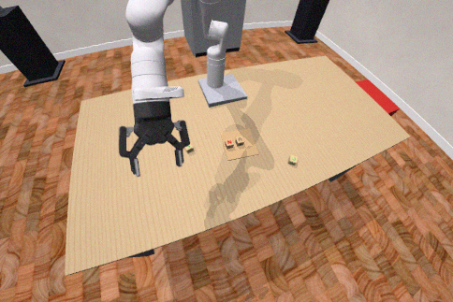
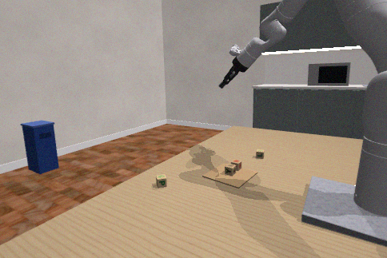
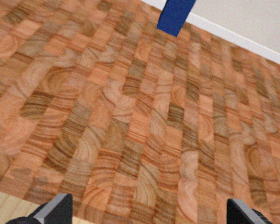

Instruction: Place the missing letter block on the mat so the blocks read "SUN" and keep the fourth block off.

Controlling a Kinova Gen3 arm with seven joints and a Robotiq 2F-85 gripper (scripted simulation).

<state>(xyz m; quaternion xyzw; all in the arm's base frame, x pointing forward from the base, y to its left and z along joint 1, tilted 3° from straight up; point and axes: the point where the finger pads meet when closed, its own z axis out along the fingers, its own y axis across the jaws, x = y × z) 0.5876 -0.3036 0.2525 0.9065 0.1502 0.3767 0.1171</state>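
The gripper (image 1: 156, 163) hung high above the table (image 1: 117, 223) with its fingers spread wide, holding nothing. On the small tan mat (image 1: 245, 152) sat two blocks side by side, one red-lettered (image 1: 229, 143) and one dark-lettered (image 1: 240, 141) (letters too small to read for sure). Two green-lettered blocks lay off the mat: one (image 1: 189, 149) by the gripper, the other (image 1: 293, 160) well apart on the opposite side.

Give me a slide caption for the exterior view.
Open gripper raised high above the table; two blocks on the mat, two loose blocks beside it.
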